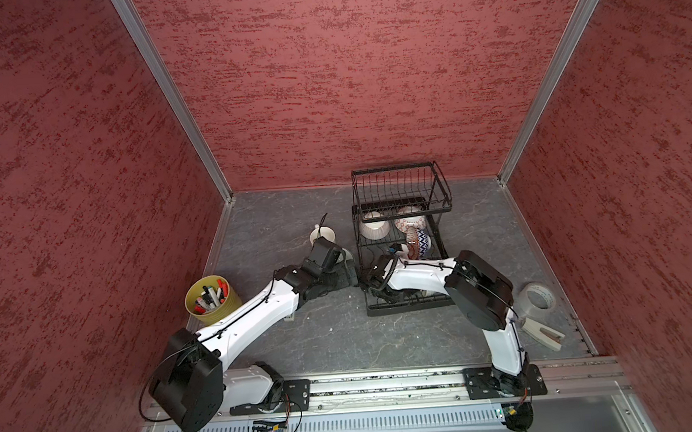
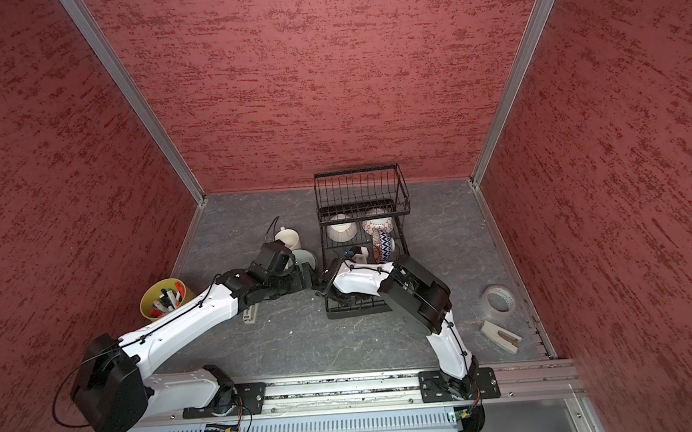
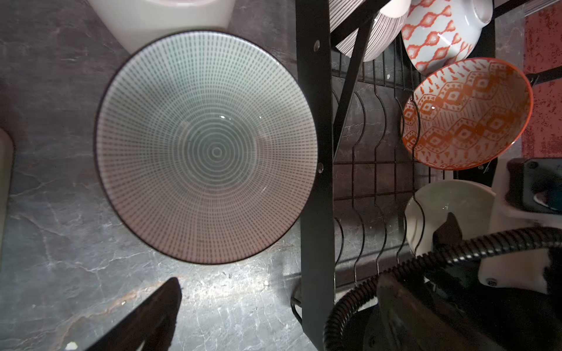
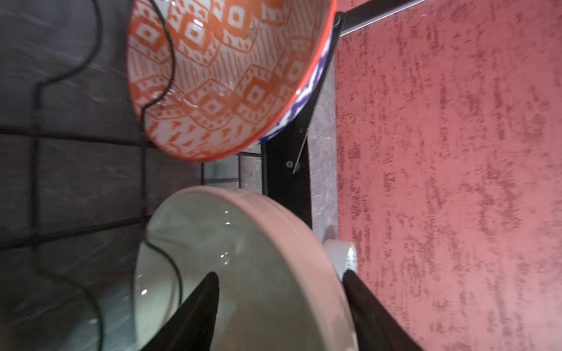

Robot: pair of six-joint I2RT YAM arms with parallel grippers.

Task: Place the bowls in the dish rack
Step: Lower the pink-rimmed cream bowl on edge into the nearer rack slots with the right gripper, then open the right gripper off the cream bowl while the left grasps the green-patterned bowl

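While the right gripper [image 4: 279, 273] reaches low into the rack [image 1: 409, 307], its jaws stand apart astride the cream bowl's [image 4: 243, 237] rim, one finger inside, one outside, pinching nothing. I'd call that bowl delivered! Above it in that view leans the orange bowl [image 4: 228, 76], and mid-frame in a top view the striped bowl [image 1: 373, 228] and a white-and-orange bowl [image 1: 410, 222] sit under the upper basket. That's four racked, by my count. One is left: the green bowl [image 3: 206, 149] lies flat on the table [image 1: 324, 343] just left of the rack, below the mug [image 1: 322, 233], with the left gripper [image 1: 342, 276] over it, jaws wide and empty. The table is grey marble-look, with red textured walls [image 1: 368, 78] on three sides, a marker pot [image 1: 212, 299] at left and a tape roll [image 1: 537, 297] at right.
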